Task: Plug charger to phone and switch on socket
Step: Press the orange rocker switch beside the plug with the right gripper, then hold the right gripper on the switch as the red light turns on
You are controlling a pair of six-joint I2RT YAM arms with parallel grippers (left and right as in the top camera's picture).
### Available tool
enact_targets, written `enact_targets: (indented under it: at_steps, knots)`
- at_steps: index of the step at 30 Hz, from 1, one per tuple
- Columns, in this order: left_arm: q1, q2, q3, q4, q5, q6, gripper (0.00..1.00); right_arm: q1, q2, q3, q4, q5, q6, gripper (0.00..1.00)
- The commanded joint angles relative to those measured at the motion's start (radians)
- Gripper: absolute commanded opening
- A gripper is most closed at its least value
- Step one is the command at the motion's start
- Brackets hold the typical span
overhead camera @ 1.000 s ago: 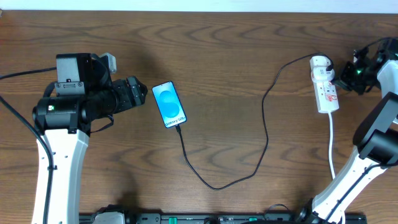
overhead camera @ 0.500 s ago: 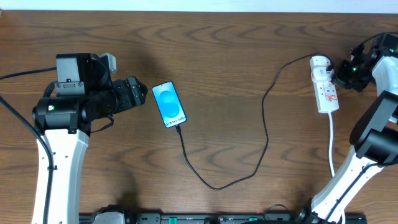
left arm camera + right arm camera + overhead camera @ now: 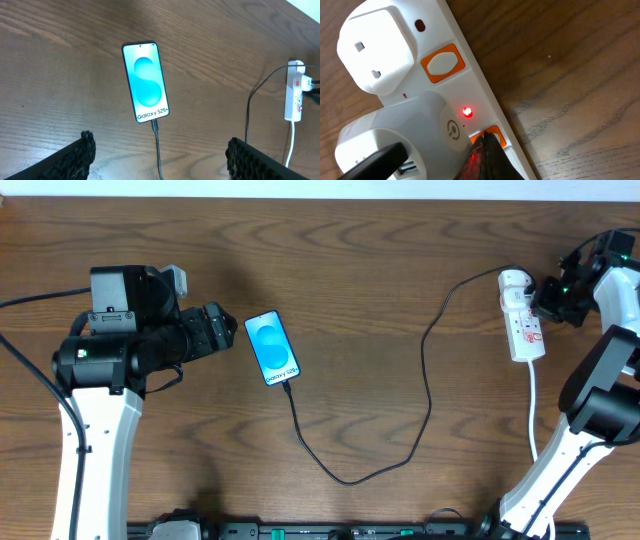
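Spanning the whole overhead view, a brown wooden surface (image 3: 380,240) is loaded with all task items. The left arm (image 3: 100,370) is positioned at the left side, and its hand (image 3: 215,330) is held wide, nothing being gripped; its two dark fingertips (image 3: 82,152) are seen well apart in the left wrist view. The right arm (image 3: 600,380) is raised at the right edge, with its hand (image 3: 548,292) placed against the socket (image 3: 522,320). In the right wrist view the fingers (image 3: 482,157) of this hand are drawn together with nothing held, and their tip is set on an orange switch (image 3: 492,136). The socket is laid at the far right of the surface, its white cord (image 3: 533,410) being routed toward the near edge. The phone (image 3: 272,348) is laid face up just beside the left hand, with its blue screen lit. The charger (image 3: 430,380) is run in a loop from the socket to the phone, and its plug tip (image 3: 155,124) is seated in the phone's lower edge. A small red lamp (image 3: 467,112) is lit on the socket.
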State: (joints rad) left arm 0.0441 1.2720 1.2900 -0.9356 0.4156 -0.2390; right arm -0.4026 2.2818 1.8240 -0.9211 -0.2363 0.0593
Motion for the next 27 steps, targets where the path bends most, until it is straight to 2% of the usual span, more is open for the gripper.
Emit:
enact_targets:
  at_steps: [1, 27]
  knots:
    - [0.003, 0.004, 0.004, -0.002, -0.005, -0.002, 0.86, 0.104, 0.073, -0.055, -0.037, -0.174, -0.005, 0.01]
    - [0.003, 0.004, 0.004, -0.002, -0.005, -0.002, 0.86, 0.122, 0.073, -0.055, -0.040, -0.246, -0.050, 0.01]
